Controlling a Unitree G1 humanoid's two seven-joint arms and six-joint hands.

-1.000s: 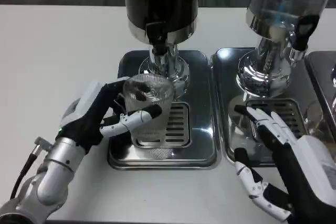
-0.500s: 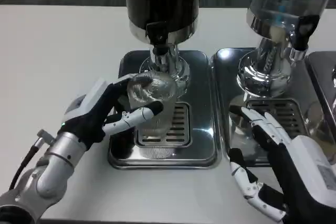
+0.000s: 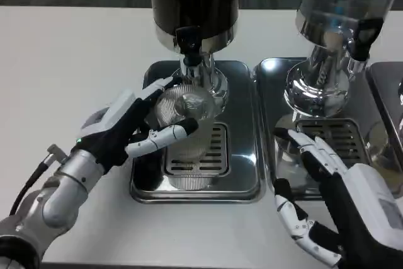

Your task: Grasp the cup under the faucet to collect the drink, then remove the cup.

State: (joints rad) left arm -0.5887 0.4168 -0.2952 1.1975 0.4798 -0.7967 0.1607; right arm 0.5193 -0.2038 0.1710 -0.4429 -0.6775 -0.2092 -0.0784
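A clear ribbed cup stands over the grille of the steel drip tray, just below the black faucet of the dark drink dispenser. My left hand is letting go of the cup at its left side, thumb across the front and fingers behind. The cup looks tilted slightly toward me; I cannot tell if it holds liquid. My right hand hovers open at the lower right, fingers spread over the neighbouring tray.
A second dispenser with a clear tank stands at the right on its own steel tray. Part of a third tray shows at the far right edge. White table stretches to the left.
My left hand has opened around the cup, which stays under the faucet. My right hand has barely moved.
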